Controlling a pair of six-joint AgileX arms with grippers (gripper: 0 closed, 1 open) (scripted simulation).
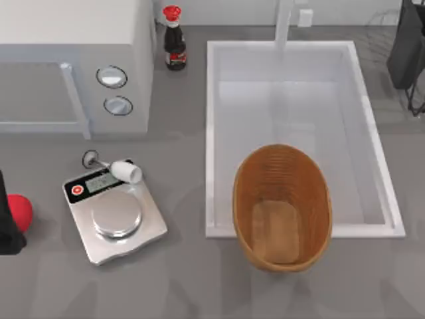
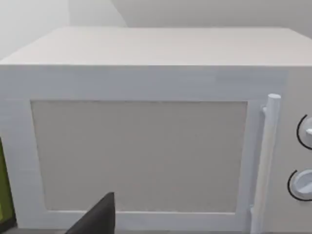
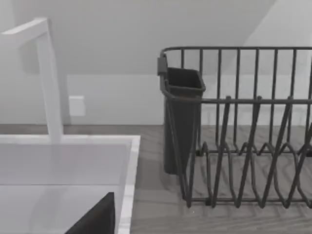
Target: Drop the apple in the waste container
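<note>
The apple (image 1: 20, 211), a small, plain bright red round fruit, sat at the far left edge of the table in the top view, partly covered by a dark shape (image 1: 8, 222) at that edge, which I took for part of the left arm; whether its fingers were closed around the fruit or merely close to it could not be told. Just to the right of the apple lay a silver kitchen scale (image 1: 114, 216) with a round plate and a red button, a small white cylinder with a metal stem (image 1: 117, 168) resting at its upper edge. Behind these stood a white microwave oven (image 1: 73, 63) with two dials, and beside it a dark sauce bottle with a red cap (image 1: 174, 40). The waste container (image 1: 247, 179), a large oval brown wicker-like basket with ribbed walls and a flat lighter bottom, stood well apart to the right, its far half sitting in the white rectangular sink basin (image 1: 292, 73) and its near end overhanging the basin's front rim. The right arm was seemingly parked at the table's right, its wrist camera facing a dark wire dish rack (image 3: 243, 131). The apple had the whole scale and a stretch of table to cross, so a shallow or off-centre grip on so round a fruit could let it slip and roll; a low carry might clip the scale, and a release too near the basket's rim could bounce the apple into the basin.
</note>
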